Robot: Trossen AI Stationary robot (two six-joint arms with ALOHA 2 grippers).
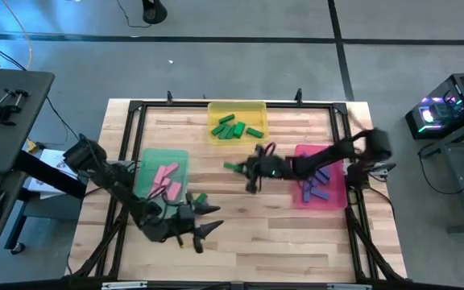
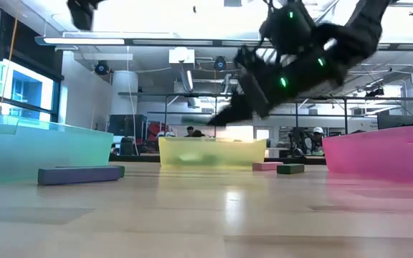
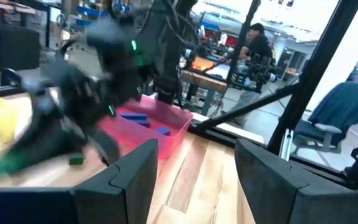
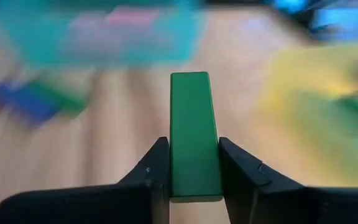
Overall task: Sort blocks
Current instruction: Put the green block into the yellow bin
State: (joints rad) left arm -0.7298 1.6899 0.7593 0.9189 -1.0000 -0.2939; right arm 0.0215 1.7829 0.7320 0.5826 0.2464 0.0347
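Observation:
My right gripper (image 1: 248,171) hangs over the table's middle, shut on a green block (image 4: 194,134). That block also shows in the high view (image 1: 233,167). My left gripper (image 3: 194,168) is open and empty near the front edge (image 1: 204,227). A blue-purple block (image 2: 77,174) and a green block (image 1: 199,197) lie flat on the table beside the green tray (image 1: 147,157). This tray holds pink blocks (image 1: 166,173). The yellow tray (image 1: 258,107) holds green blocks (image 1: 230,126). The pink tray (image 1: 341,189) holds blue-purple blocks (image 1: 319,184). My right gripper pinches the green block's two long sides (image 4: 194,177) between its two fingers, at the block's near end. The fingers come from the table's right side and lie along the block, which sticks out ahead of them. The block is lifted clear of the table.
A pink block (image 2: 267,166) and a green block (image 2: 290,169) lie flat on the table between the yellow and pink trays. A dark frame (image 1: 135,109) runs round the tabletop. Bare wood shows at the middle front (image 1: 280,234). People stand in the room beyond the table (image 3: 257,43).

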